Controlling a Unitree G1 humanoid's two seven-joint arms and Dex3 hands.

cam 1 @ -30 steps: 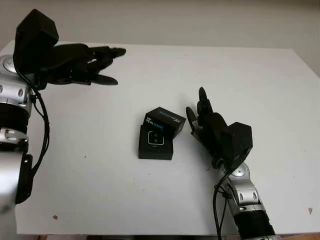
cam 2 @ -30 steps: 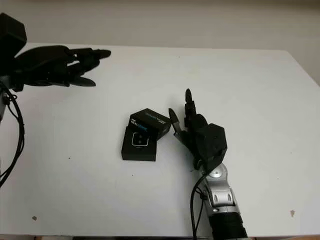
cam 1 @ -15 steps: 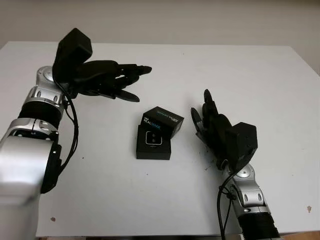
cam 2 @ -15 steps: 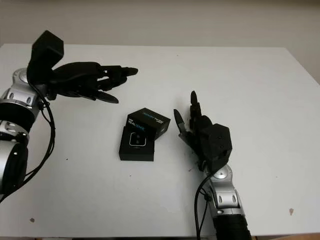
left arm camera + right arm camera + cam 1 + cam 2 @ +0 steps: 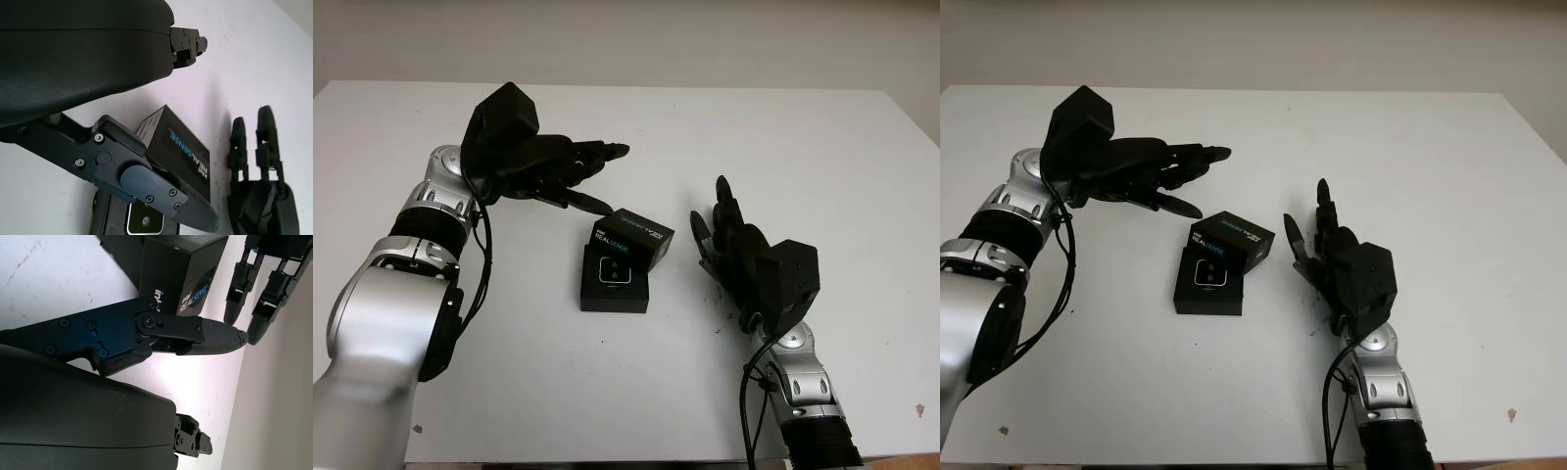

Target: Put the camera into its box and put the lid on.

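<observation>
A black box lies open at the table's middle with the camera inside, its dark, pale-rimmed face up. The black lid, printed REALSENSE, leans tilted on the box's far edge. My left hand hovers open just behind and left of the lid, fingers pointing right. My right hand is open, a short gap to the right of the box, palm turned towards it. The left wrist view shows the lid, the camera and the right hand. The right wrist view shows the lid.
The white table spreads wide around the box, with small dark specks near the front corners. Its back edge meets a grey wall. The front edge runs close under both forearms.
My left arm has swung in from the far left of the table to just behind the lid. The right hand, the box and the lid have barely moved.
</observation>
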